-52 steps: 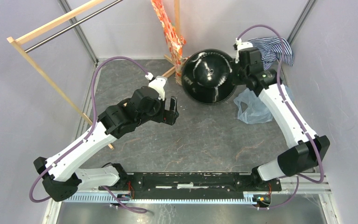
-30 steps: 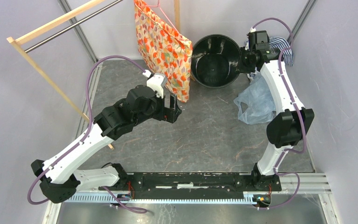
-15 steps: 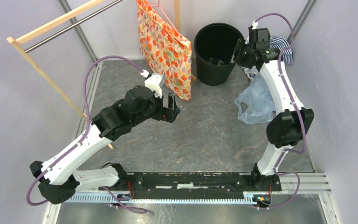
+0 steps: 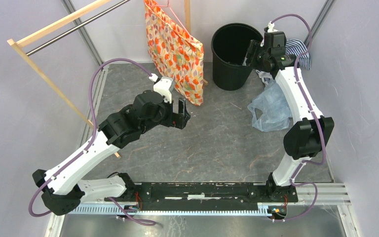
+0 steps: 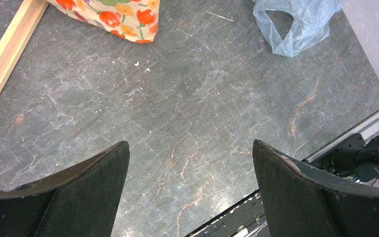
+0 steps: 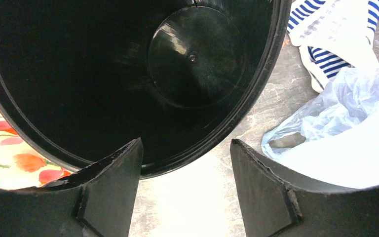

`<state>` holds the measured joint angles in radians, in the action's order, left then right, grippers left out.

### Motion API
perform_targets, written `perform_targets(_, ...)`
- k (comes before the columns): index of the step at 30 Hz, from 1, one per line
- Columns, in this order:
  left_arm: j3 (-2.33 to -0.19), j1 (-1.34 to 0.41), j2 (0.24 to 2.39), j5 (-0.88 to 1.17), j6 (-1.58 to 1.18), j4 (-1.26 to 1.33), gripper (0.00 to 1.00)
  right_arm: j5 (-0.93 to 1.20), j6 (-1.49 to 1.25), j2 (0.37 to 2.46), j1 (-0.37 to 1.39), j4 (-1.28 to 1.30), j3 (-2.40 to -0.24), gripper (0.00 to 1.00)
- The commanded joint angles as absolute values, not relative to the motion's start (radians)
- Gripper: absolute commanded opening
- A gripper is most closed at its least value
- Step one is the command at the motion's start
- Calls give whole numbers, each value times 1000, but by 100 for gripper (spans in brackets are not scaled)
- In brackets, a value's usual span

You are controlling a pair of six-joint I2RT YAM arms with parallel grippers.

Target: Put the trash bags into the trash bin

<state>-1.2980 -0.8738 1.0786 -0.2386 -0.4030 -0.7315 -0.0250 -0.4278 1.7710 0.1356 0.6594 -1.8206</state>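
Trash bin (image 4: pixel 228 74): black, upright on the tabletop (image 4: pixel 217 148), mouth up, nothing visible inside. Right fingers (image 6: pixel 111 190): spread wide and holding nothing, with the bin's near rim just ahead of the tips. This looks like a stance for steadying or letting go of the bin, leaving its mouth ready to receive. Trash bag (image 6: pixel 335 108): pale blue, crumpled, lying on the tabletop to the right of the right fingers, near the bin but outside it, so the task is judged barely begun. Striped cloth (image 6: pixel 335 29): ahead-right of those fingers, beyond the bag. Left fingers (image 5: pixel 79 197): wide apart and empty, poised over bare tabletop. The bag lies far ahead-right of them, the floral cloth (image 5: pixel 113 15) ahead-left, and a wooden rail (image 5: pixel 5 59) at far left. Next requirement, as judged: a pinch on the bag, whose thin film is likely to slip or snag.
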Motion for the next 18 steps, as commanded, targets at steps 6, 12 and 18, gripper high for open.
perform_targets(6, -1334, -877, 1099, -262, -397, -733, 100, -30, -354, 1715, 141, 628, -1856, 77)
perform_targets(12, -1338, -877, 1104, -271, -399, -735, 100, -35, -332, 1685, 141, 596, -1857, 80)
perform_targets(18, -1355, -876, 1120, -281, -397, -747, 100, -37, -309, 1669, 142, 586, -1885, 84)
